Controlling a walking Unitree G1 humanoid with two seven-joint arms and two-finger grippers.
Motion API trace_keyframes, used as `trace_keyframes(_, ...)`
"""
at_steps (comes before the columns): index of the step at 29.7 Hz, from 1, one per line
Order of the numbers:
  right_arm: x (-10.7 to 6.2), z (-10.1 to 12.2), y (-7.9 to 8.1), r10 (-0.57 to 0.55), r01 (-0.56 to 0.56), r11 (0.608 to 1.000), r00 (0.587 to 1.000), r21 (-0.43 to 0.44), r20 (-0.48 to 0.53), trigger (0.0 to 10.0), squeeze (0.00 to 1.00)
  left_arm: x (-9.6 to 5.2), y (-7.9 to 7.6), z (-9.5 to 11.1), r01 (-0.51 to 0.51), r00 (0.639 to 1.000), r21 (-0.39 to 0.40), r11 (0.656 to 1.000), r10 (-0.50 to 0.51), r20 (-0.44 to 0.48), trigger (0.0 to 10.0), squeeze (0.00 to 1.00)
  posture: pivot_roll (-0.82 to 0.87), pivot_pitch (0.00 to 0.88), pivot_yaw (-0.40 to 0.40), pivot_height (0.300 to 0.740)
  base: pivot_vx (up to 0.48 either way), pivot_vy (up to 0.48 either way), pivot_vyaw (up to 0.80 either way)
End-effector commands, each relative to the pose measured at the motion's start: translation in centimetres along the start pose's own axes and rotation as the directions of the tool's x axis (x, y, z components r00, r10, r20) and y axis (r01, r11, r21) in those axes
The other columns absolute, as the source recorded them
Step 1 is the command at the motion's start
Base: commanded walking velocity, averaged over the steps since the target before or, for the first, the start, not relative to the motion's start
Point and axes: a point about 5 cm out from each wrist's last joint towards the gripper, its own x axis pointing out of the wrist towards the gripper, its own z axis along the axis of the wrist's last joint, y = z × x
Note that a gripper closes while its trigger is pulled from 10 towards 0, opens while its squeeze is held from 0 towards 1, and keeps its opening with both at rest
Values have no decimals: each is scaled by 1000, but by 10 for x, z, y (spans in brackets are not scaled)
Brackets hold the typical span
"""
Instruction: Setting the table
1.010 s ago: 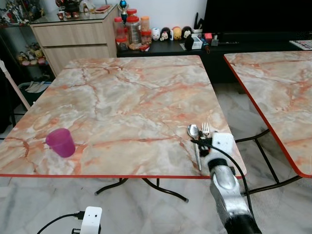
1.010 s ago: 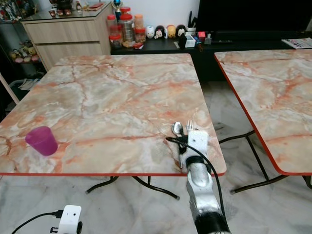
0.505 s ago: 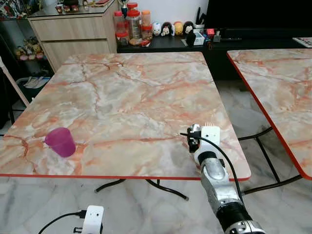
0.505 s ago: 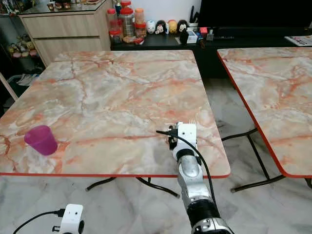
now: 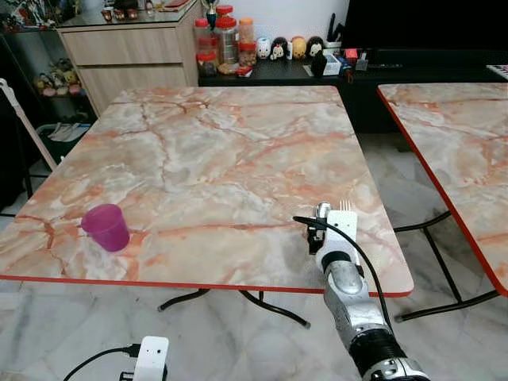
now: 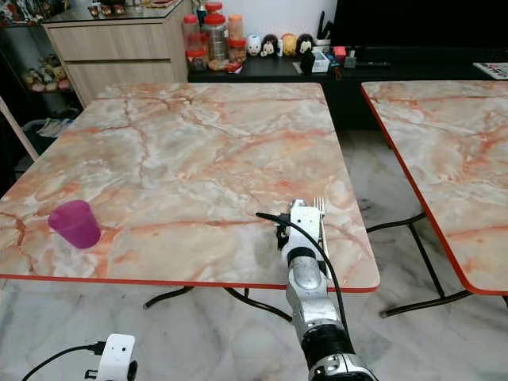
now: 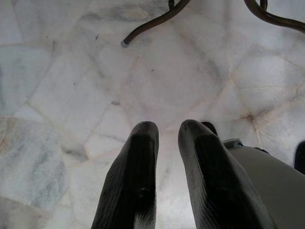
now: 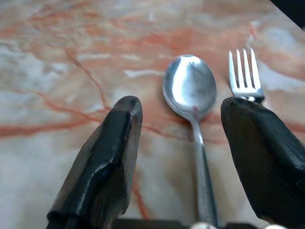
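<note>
On the marble table (image 5: 206, 151), near its front right corner, a steel spoon (image 8: 190, 86) and a fork (image 8: 244, 71) lie side by side. My right gripper (image 8: 183, 106) is low over their handles and open. The spoon runs between its two black fingers (image 8: 105, 162), and the fork's tines poke out past the other finger. From the head I see the spoon's bowl (image 5: 321, 210) and the fork's tines (image 5: 345, 205) just beyond the white wrist box (image 5: 340, 234). A purple cup (image 5: 105, 227) stands upright at the front left. My left gripper (image 7: 167, 126) hangs idle over the floor, fingers a little apart.
A second marble table (image 5: 460, 135) stands to the right across a narrow aisle. Behind are a wooden cabinet (image 5: 135, 55), several jars (image 5: 226, 44) and a low black console (image 5: 317, 71). The white device (image 5: 149, 357) with a cable above the tiled floor is part of my left gripper.
The camera has shifted a little. My right gripper has moved left and down over the spoon and fork, now covering their handles so only the tips show ahead of it.
</note>
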Motion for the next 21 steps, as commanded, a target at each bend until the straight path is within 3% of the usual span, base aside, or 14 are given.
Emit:
trace_keyframes(1,1,0,-2,-16,16,1000,1000,0,-13,10000,0,0,4,-1,-1,1000,4,1000,1,-11,10000,0,25,0,30,740,0,0,0)
trace_keyframes(10,1,-2,-5,-35,34,999,999,-12,-42,10000,0,0,2,-2,9,1000,3,1000,-9,-14,10000,0,24,0,31,740,0,0,0)
trace_keyframes(21,2,-6,1,-27,30,999,995,34,-91,10000,0,-1,4,-4,13,1000,8,1000,-13,-24,10000,0,32,0,38,740,0,0,0)
